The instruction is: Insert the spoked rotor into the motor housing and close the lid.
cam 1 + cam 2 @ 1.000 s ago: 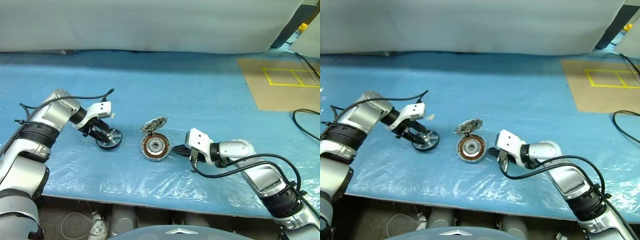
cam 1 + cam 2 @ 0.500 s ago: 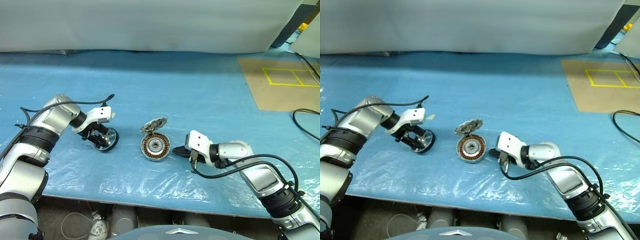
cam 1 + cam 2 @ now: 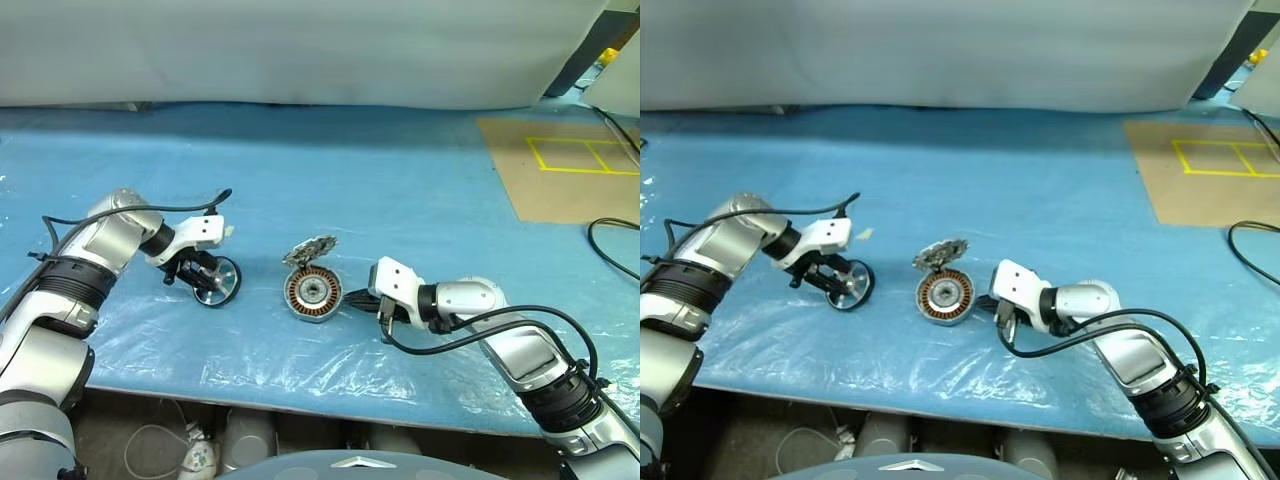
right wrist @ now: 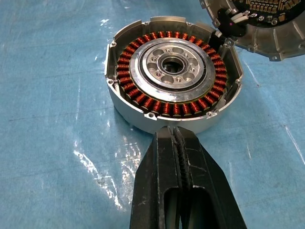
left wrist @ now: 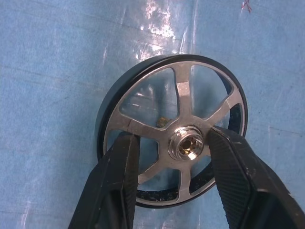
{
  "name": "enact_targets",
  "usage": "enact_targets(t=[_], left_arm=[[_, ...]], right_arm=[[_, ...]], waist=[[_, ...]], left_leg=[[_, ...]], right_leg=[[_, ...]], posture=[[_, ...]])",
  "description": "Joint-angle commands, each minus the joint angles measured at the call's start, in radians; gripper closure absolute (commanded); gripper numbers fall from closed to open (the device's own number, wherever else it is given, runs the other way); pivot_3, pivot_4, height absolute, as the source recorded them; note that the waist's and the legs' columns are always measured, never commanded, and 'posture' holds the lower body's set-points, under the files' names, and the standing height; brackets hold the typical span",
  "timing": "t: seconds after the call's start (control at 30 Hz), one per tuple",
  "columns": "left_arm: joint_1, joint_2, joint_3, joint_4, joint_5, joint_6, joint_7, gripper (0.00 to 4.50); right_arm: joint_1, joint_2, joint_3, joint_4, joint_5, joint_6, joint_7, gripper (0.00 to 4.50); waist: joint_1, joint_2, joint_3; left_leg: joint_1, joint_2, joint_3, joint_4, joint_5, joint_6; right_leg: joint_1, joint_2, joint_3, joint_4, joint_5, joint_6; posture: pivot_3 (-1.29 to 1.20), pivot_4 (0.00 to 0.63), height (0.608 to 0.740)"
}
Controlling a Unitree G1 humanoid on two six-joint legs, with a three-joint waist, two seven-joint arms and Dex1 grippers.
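Blue-covered table (image 3: 400,180) carries the motor housing (image 3: 311,294) centrally, lid (image 3: 309,248) tilted behind it, closed right end effector (image 4: 176,138) beside it, left end effector (image 5: 174,148) gripping the tilted spoked rotor (image 3: 217,281)

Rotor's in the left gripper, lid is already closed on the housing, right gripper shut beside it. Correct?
Not quite. The lid is open, tipped up behind the motor housing, windings exposed, as the right wrist view shows. The left gripper straddling the spoked rotor and the shut right gripper are correct.
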Motion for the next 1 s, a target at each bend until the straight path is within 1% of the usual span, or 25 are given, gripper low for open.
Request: enact_targets(t=[0.03,0.13,0.2,0.23,0.33,0.4,0.5,0.57,0.63,0.67,0.73,0.83,0.9,1.0], left_arm=[[0.030,0.002,0.048,-0.028,-0.037,-0.031,0.001,2.65],[0.044,-0.022,0.157,-0.096,-0.170,-0.019,-0.023,2.65],[0.073,-0.006,0.210,-0.190,-0.276,0.055,-0.048,2.65],[0.093,0.008,0.224,-0.242,-0.331,0.074,-0.055,2.65],[0.150,0.043,0.269,-0.458,-0.488,0.216,-0.058,2.65],[0.178,0.062,0.273,-0.553,-0.541,0.259,-0.058,2.65],[0.214,0.116,0.233,-0.635,-0.552,0.247,-0.058,2.65],[0.232,0.144,0.206,-0.685,-0.551,0.275,-0.058,2.65],[0.247,0.161,0.176,-0.713,-0.521,0.263,-0.058,2.65],[0.249,0.154,0.157,-0.716,-0.494,0.260,-0.044,2.65],[0.237,0.110,0.126,-0.701,-0.463,0.280,0.009,2.65],[0.203,0.004,0.103,-0.643,-0.413,0.270,0.113,2.65],[0.179,-0.046,0.094,-0.619,-0.397,0.283,0.149,2.65],[0.162,-0.093,0.080,-0.597,-0.377,0.273,0.173,2.65]], right_arm=[[-0.017,0.013,-0.031,-0.028,0.027,0.007,-0.004,4.50],[-0.023,0.032,-0.076,-0.036,0.070,0.036,-0.012,4.50],[-0.024,0.037,-0.113,-0.044,0.111,0.062,-0.006,4.50],[-0.023,0.035,-0.127,-0.045,0.126,0.070,-0.001,4.50],[-0.014,0.013,-0.161,-0.034,0.159,0.076,0.021,4.50],[-0.013,-0.005,-0.163,-0.007,0.152,0.053,0.037,4.50],[-0.024,-0.013,-0.155,0.028,0.139,0.027,0.051,4.50],[-0.033,-0.011,-0.154,0.032,0.139,0.027,0.050,4.50],[-0.044,-0.005,-0.154,0.037,0.138,0.030,0.045,4.50],[-0.046,-0.002,-0.154,0.036,0.137,0.032,0.040,4.50],[-0.042,0.003,-0.151,0.020,0.138,0.040,0.031,4.50],[-0.031,0.004,-0.151,-0.023,0.147,0.070,0.017,4.50],[-0.026,0.002,-0.161,-0.047,0.161,0.094,0.011,4.50],[-0.027,0.003,-0.227,-0.092,0.225,0.158,-0.009,4.50]], waist=[[0.000,0.001,0.000],[0.000,0.002,0.002],[0.000,0.001,0.003],[0.000,0.000,0.004],[-0.002,0.001,0.004],[-0.002,0.001,0.004],[-0.005,0.002,0.004],[-0.007,0.002,0.005],[-0.005,0.004,0.006],[-0.004,0.004,0.006],[-0.001,0.004,0.006],[0.000,0.004,0.006],[-0.001,0.004,0.006],[-0.006,0.004,0.006]], left_leg=[[0.000,0.000,0.000,0.000,0.000,0.000],[-0.001,0.000,0.000,0.000,0.000,0.000],[-0.004,0.000,0.000,0.001,0.000,0.000],[-0.005,0.000,0.000,0.001,0.000,0.000],[-0.007,0.000,0.000,0.000,0.000,0.000],[-0.007,0.000,0.000,-0.002,0.000,0.000],[-0.007,0.001,0.003,-0.002,0.000,-0.001],[-0.007,0.002,0.005,-0.002,0.000,-0.001],[-0.007,0.002,0.007,-0.002,0.000,0.000],[-0.007,0.002,0.007,-0.002,0.000,0.000],[-0.007,0.002,0.009,-0.001,0.000,0.000],[-0.007,0.001,0.009,0.001,0.000,0.000],[-0.007,0.001,0.009,0.002,0.000,0.000],[-0.007,0.002,0.009,0.002,0.000,0.000]], right_leg=[[0.000,0.000,0.000,0.000,0.000,0.000],[-0.001,0.000,0.000,0.000,0.000,0.000],[-0.002,0.000,0.000,0.000,0.000,0.000],[-0.004,0.000,0.000,0.000,0.000,0.000],[-0.007,0.000,0.000,0.001,0.001,0.002],[-0.008,0.001,0.000,0.001,0.002,0.003],[-0.008,0.002,-0.001,0.001,0.001,0.002],[-0.008,0.002,-0.001,0.001,0.001,0.002],[-0.008,0.002,-0.001,0.001,0.001,0.002],[-0.008,0.002,-0.001,0.001,0.001,0.002],[-0.008,0.002,0.000,0.001,-0.001,-0.001],[-0.006,0.001,0.000,0.001,-0.001,-0.001],[-0.006,0.001,0.000,0.001,-0.001,-0.001],[-0.006,0.002,0.000,0.001,0.001,0.001]], posture=[[0.00,0.150,0.740],[0.00,0.150,0.740],[0.00,0.150,0.740],[0.00,0.150,0.740],[0.00,0.150,0.740],[0.00,0.150,0.740],[0.00,0.150,0.740],[0.00,0.150,0.740],[0.00,0.150,0.740],[0.00,0.150,0.740],[0.00,0.150,0.740],[0.00,0.150,0.740],[0.00,0.150,0.740],[0.00,0.150,0.740]])
